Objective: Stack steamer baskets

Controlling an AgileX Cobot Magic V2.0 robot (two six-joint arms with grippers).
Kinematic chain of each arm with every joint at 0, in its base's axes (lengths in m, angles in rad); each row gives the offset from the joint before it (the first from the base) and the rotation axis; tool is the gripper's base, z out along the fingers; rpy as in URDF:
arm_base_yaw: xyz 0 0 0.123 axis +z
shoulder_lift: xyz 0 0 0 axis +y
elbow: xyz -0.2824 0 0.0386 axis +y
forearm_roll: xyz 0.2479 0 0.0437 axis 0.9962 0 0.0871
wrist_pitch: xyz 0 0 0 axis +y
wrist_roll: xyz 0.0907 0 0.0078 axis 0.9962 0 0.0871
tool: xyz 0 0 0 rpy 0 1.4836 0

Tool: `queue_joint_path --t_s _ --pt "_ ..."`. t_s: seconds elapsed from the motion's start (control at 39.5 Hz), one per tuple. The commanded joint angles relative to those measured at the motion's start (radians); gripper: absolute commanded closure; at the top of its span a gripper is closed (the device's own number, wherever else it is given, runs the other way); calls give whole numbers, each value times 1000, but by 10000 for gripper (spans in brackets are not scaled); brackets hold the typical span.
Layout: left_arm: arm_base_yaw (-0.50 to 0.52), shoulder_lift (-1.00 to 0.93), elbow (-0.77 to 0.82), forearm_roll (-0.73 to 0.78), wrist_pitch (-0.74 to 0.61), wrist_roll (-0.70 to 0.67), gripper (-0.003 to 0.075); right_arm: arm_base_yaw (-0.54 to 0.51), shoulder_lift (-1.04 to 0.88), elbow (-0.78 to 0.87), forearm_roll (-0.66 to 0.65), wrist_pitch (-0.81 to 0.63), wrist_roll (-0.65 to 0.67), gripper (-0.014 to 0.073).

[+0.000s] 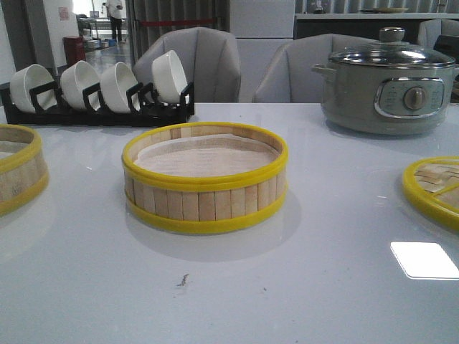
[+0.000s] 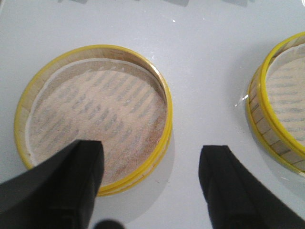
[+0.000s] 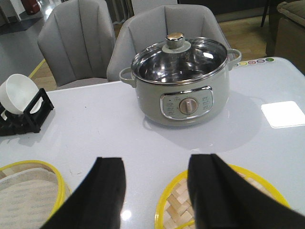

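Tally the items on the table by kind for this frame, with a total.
Steamer baskets: 2, center basket and left basket
Woven lid: 1
Electric pot: 1
Bowl rack: 1
White bowls: 4
Total: 9

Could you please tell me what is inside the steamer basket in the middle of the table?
The middle basket holds only a whitish liner; no food shows. What lies beneath the liner is covered.

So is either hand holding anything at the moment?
No. The left hand is open above the table beside a steamer basket, and the right hand is open above the lid. Nothing sits between either hand's fingers.
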Motion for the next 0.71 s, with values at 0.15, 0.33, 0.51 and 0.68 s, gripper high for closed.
queue_joint_path --t_s 0.15,0.33,0.51,0.68 --pt "-7 202 -67 5 -164 -9 233 2 -1 -38 -3 -45 -2 171" --pt "-7 330 -136 31 -170 -9 233 2 -1 -38 -3 -43 -2 171" --pt "-7 421 -194 31 -187 -9 233 2 -1 -38 -3 -42 -2 171" --pt "-7 491 -210 8 -233 -9 233 2 -1 -38 -3 -42 -2 171"
